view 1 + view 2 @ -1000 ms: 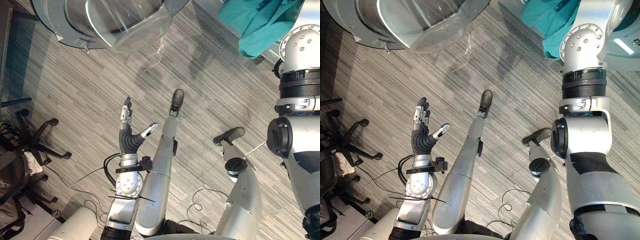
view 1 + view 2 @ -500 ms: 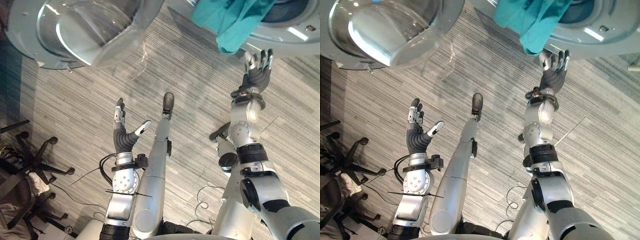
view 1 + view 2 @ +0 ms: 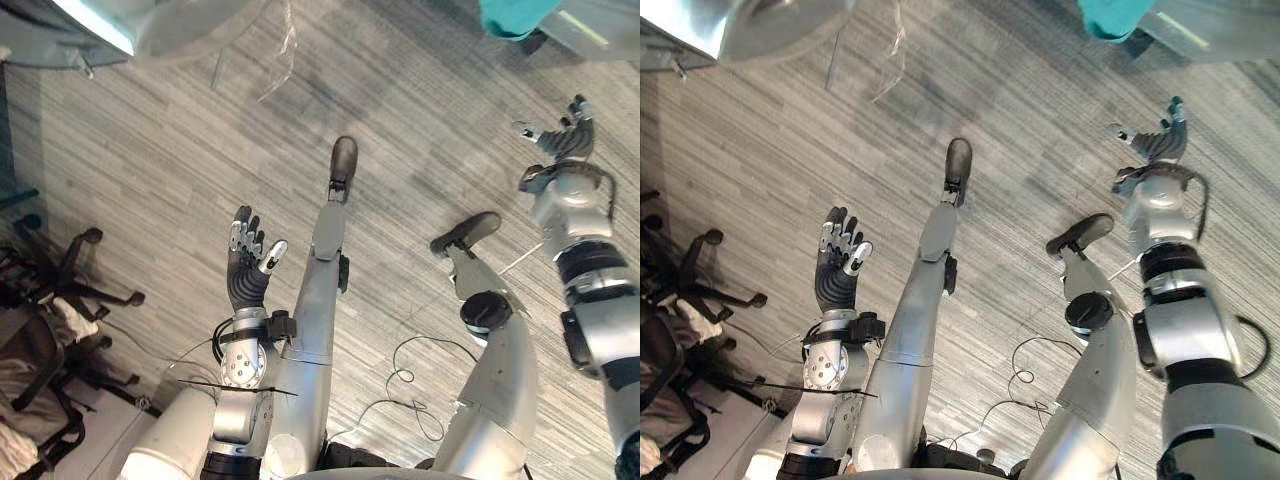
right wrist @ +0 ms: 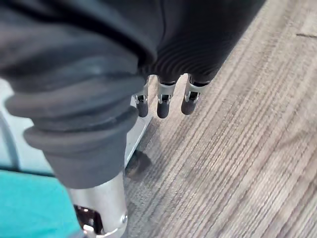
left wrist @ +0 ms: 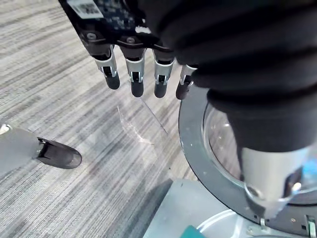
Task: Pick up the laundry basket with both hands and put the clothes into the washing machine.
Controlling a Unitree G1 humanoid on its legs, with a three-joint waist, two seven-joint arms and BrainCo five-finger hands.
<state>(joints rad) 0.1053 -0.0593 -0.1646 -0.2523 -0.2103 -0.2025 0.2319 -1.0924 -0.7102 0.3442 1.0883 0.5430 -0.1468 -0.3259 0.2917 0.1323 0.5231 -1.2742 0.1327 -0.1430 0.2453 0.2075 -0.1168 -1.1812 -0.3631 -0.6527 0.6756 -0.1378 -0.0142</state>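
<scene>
A teal garment hangs out of the washing machine at the top right edge of the eye views. My right hand is raised over the floor below that garment, apart from it, fingers straight and thumb spread, holding nothing. In its wrist view the fingers point at the floor beside the machine, with teal cloth beside the thumb. My left hand is held up at lower centre-left, open and empty. Past its fingers lies the machine's round glass door.
The machine's open glass door swings out at the top left. Black office chairs stand at the left edge. Grey striped carpet stretches between the door and the machine.
The camera has swung, shifting the whole scene. My right hand has come down and away from the teal garment's hanging end. The left hand has turned a little.
</scene>
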